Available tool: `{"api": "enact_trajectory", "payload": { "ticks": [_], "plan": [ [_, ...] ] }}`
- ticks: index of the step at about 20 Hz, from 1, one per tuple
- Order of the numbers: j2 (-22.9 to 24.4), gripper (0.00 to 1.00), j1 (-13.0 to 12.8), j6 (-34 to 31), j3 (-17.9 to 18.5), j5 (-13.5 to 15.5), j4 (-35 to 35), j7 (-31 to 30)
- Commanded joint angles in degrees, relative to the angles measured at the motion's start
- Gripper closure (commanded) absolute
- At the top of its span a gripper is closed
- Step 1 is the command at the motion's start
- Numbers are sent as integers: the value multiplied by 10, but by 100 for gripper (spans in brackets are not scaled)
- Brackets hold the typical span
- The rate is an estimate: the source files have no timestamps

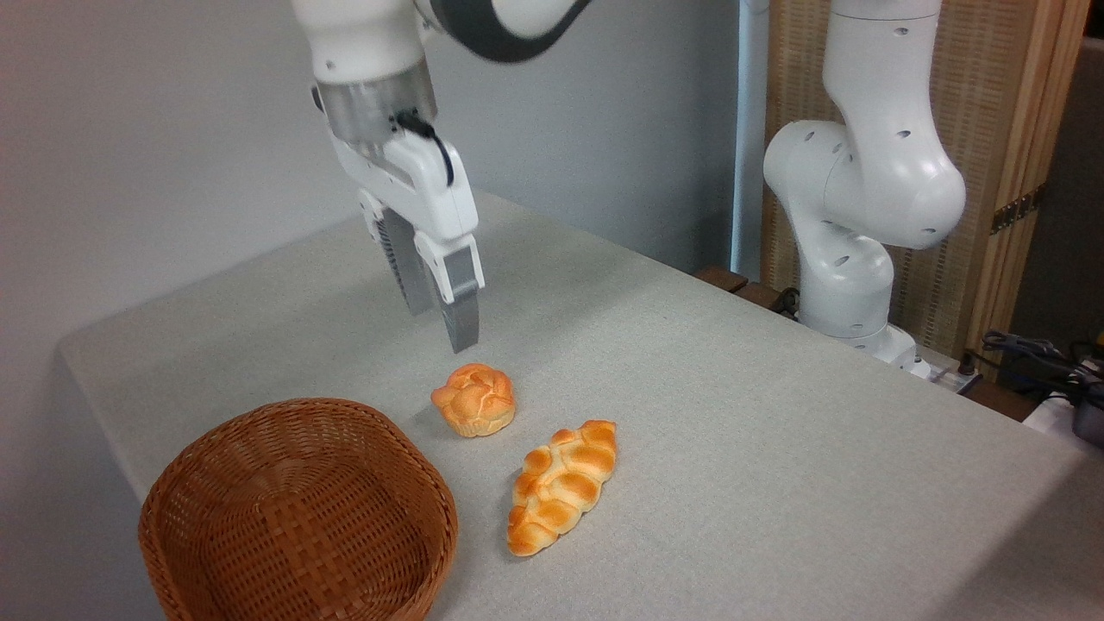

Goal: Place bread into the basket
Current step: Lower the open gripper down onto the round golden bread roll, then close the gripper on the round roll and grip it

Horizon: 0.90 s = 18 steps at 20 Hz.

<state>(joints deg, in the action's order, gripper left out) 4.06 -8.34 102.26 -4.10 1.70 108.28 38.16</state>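
Gripper [442,326] raised over table [733,414], fingers apart, grasping nothing. Bun [473,399] directly below fingertips, untouched. Basket [297,514] lower left of gripper, no contents visible. Braided loaf [562,486] lower right. Progress: grasp, lift, transfer, release all pending.

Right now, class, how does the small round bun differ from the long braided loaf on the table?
The bun is small, round and knotted; the braided loaf is longer, oval and plaited. The bun lies nearer the gripper; the loaf lies further right, away from the basket. Both are golden-orange, glossy and rest on the table.
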Motion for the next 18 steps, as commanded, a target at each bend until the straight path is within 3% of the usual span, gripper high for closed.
{"api": "enact_trajectory", "payload": {
  "ticks": [1,5,8,12,13,16,18],
  "plan": [
    [16,0,-10,63,-6,6,84,10],
    [3,0,-11,101,-14,2,121,10],
    [-12,0,-11,102,-18,-27,134,9],
    [-36,0,-11,135,-23,-21,135,3],
    [-39,4,-11,137,-25,-21,135,2],
    [-45,47,-11,141,-28,-21,135,2],
    [-45,51,-11,141,-28,-21,135,2]
  ]
}}
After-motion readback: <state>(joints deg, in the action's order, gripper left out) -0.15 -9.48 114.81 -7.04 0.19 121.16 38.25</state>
